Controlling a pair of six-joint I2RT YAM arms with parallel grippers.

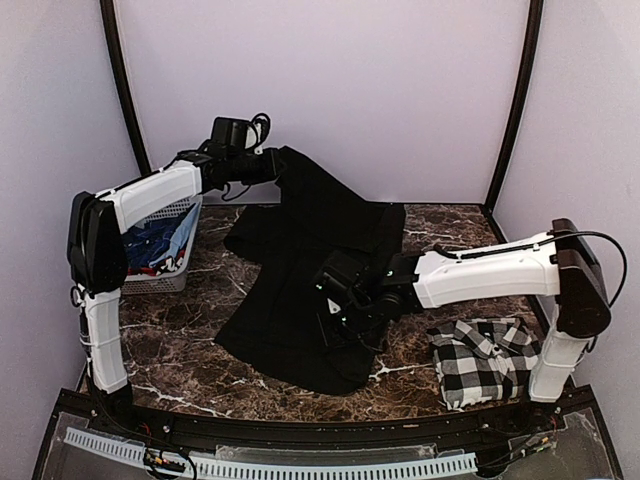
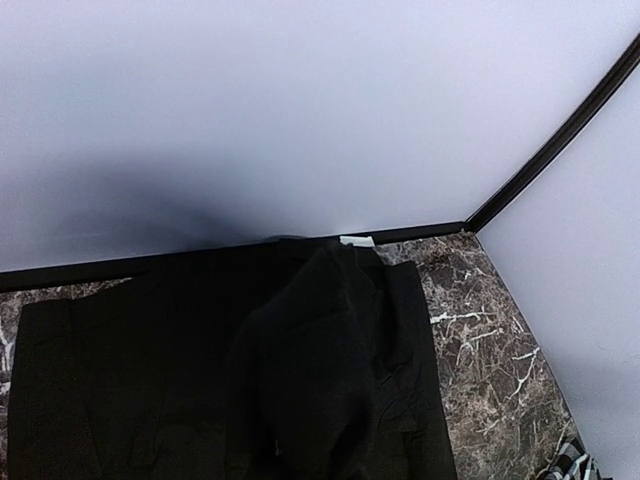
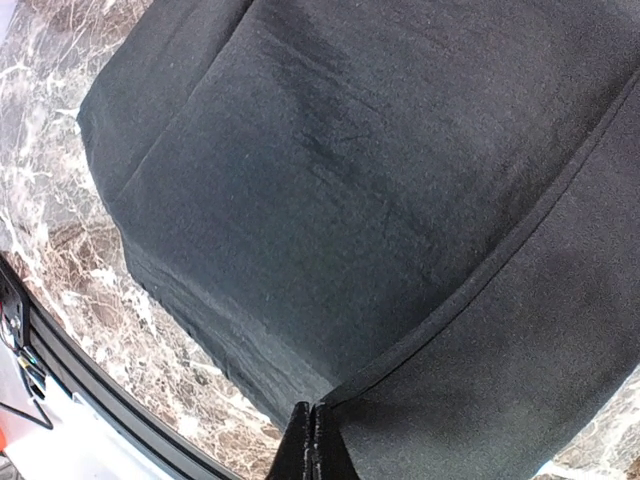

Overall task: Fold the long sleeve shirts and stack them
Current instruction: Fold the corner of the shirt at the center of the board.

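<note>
The desk (image 1: 190,365) is carrying the black shirt (image 1: 300,270) across its middle; the checked shirt (image 1: 485,360) is lying folded at the right near corner — likely the stack's start. The left tool (image 1: 278,168) is pinching the black shirt's far edge aloft, the right tool (image 3: 312,445) clamping a seam low — apparently tensioning a fold.

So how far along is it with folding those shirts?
About halfway, it seems. Done: the checked shirt lies folded at the near right corner. In hand: the black shirt is spread out, the left gripper holding its far part up, the right gripper pinching a near edge. Left: finish folding it and stack the two. The basket holds more cloth.
</note>
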